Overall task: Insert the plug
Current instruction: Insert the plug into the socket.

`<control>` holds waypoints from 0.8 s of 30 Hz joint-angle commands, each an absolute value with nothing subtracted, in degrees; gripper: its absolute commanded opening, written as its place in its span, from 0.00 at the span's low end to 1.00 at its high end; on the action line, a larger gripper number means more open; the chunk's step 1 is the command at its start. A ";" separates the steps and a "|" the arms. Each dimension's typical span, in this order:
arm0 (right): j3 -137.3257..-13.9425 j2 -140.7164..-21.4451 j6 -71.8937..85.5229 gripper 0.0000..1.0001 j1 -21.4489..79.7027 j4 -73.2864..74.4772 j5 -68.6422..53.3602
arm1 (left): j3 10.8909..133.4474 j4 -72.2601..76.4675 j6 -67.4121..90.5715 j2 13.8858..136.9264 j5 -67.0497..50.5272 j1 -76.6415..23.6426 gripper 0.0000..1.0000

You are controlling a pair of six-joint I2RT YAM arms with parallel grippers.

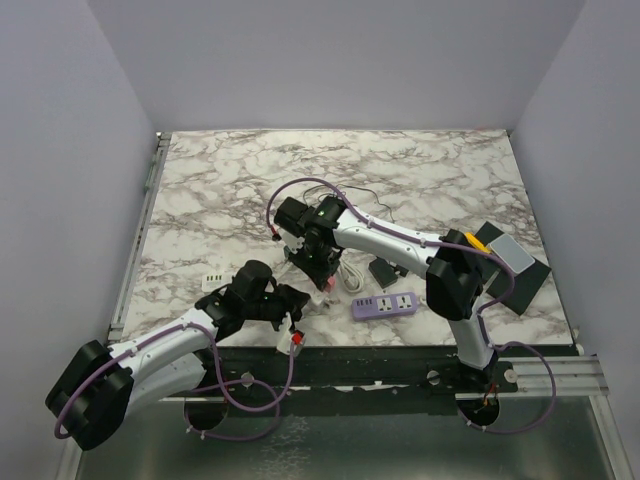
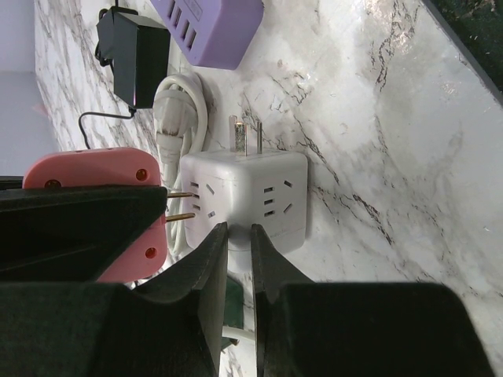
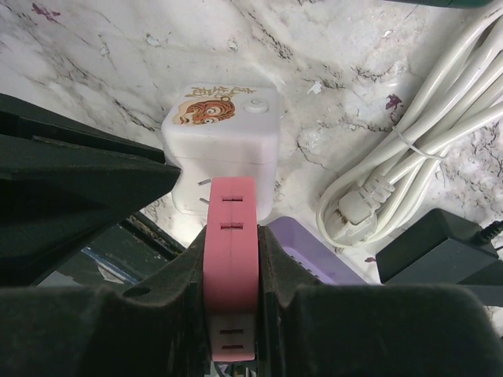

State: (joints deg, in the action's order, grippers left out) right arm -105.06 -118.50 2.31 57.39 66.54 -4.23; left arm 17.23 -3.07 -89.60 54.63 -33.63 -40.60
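From overhead, both arms are converging over a clutter of cords on the marbled table (image 1: 420,170), but the fine detail is getting lost up there. The right wrist camera is giving it away: the right gripper (image 3: 233,259) is clamped on the pink plug (image 3: 232,228), matte black pads pressing its flat sides. Just ahead, the cube (image 3: 224,133) is sitting on the table, glossy white plastic with rounded corners and a tiger sticker on top.

The left wrist camera is showing what that view hides: two brass prongs (image 2: 182,204) are jutting from the plug, their tips right at the slots in the cube's side. I can't tell whether they are going in.

The left gripper (image 2: 237,229) is sitting with its fingers drawn nearly together, only a slit between them, tips against the cube's near edge.

Beyond the cube, a coiled white cable (image 2: 182,110), a boxy black adapter (image 2: 134,59) and a purple strip (image 2: 212,27) are lying on the table.
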 commanded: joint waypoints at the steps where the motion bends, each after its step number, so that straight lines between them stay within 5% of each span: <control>1: -106.84 -119.53 1.54 0.01 57.92 67.24 -2.82 | 16.70 -5.27 -89.21 54.07 -33.30 -40.95 0.18; 24: -102.27 -117.04 1.53 0.00 57.85 67.06 -2.93 | 16.35 -5.39 -88.64 53.44 -32.82 -41.40 0.17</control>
State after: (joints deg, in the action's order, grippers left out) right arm -103.68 -118.43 1.87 57.39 66.43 -3.73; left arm 17.19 -3.36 -89.19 54.11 -33.34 -41.01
